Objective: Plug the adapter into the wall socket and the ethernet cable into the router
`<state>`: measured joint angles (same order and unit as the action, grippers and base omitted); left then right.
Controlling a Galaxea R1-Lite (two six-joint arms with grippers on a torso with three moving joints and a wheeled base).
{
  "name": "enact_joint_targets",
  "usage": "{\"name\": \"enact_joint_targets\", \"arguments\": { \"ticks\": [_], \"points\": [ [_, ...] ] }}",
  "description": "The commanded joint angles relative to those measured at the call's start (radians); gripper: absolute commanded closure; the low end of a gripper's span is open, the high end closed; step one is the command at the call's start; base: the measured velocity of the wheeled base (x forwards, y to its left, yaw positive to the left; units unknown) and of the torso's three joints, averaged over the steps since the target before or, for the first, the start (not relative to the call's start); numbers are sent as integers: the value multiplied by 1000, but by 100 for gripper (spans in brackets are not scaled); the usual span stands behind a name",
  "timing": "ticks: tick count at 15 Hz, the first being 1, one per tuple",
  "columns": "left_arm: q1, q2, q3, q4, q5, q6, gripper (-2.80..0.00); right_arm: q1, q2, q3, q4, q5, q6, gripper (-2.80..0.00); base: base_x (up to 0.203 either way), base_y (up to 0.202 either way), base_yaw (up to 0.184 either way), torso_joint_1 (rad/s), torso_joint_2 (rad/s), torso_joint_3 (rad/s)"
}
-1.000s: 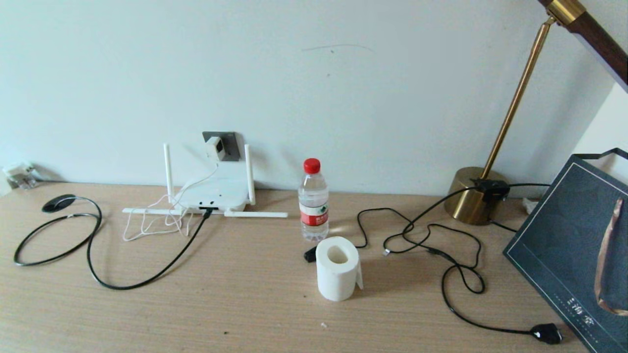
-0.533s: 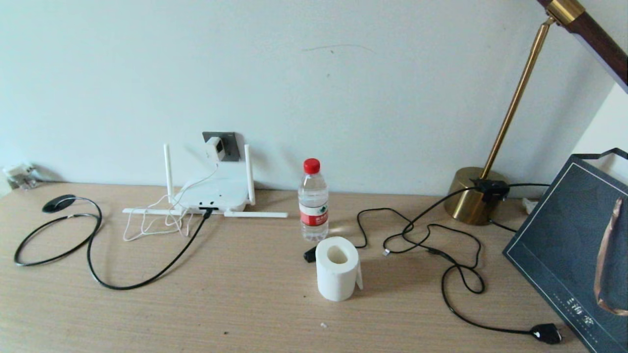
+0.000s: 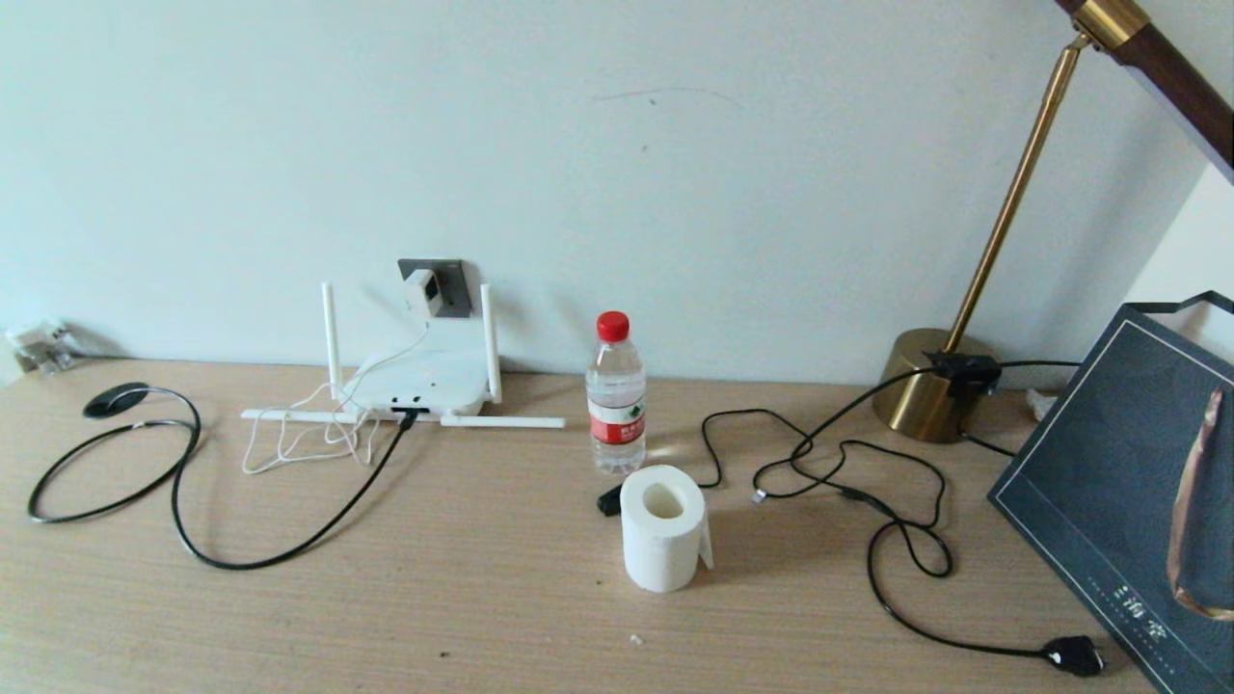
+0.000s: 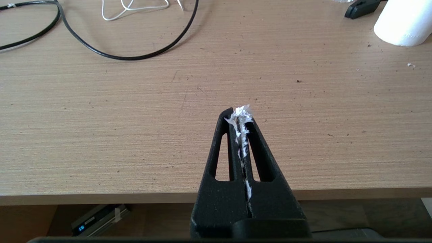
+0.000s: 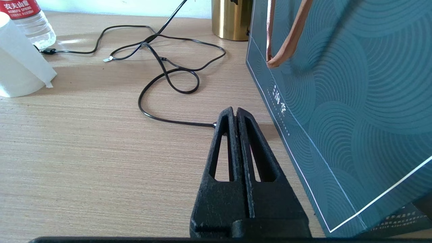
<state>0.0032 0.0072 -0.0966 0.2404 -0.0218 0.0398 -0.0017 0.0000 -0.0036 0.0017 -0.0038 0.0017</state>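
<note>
The white adapter [image 3: 422,290] sits in the dark-grey wall socket [image 3: 457,285] on the wall, its thin white cord [image 3: 299,439] hanging down to the table. Below it lies the white router [image 3: 424,381] with its antennas. The black ethernet cable [image 3: 289,554] loops over the table and its plug [image 3: 407,418] sits in a port on the router's front edge. My left gripper [image 4: 238,113] hovers shut near the table's front edge, with scraps of white paper caught between its fingers. My right gripper [image 5: 234,110] is shut and empty, close to the bag. Neither gripper shows in the head view.
A water bottle [image 3: 616,395] and a toilet-paper roll [image 3: 663,528] stand mid-table. The brass lamp base [image 3: 930,386] is at the back right, its black cord [image 3: 897,540] winding to a chunky plug [image 3: 1075,655]. A dark teal bag [image 3: 1128,482] leans at the right edge.
</note>
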Motion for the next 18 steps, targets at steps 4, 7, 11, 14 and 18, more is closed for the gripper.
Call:
{"name": "enact_joint_targets", "arguments": {
  "ticks": [4,7,11,14,18],
  "points": [
    [0,-5,15,-50,1,1,0,0,0,1,0,1,0,0,0,0,0,0,0,0],
    [0,-5,88,-323,21,-35,0,0,0,1,0,-1,-2,0,0,0,0,0,0,0],
    [0,-6,97,-286,31,-70,0,0,0,2,-4,-1,-4,0,0,0,0,0,0,0],
    [0,-4,97,-286,29,-70,0,0,0,4,-8,-1,0,0,0,0,0,0,0,0],
    [0,-4,97,-286,29,-70,0,0,0,4,-8,-1,0,0,0,0,0,0,0,0]
  ]
}}
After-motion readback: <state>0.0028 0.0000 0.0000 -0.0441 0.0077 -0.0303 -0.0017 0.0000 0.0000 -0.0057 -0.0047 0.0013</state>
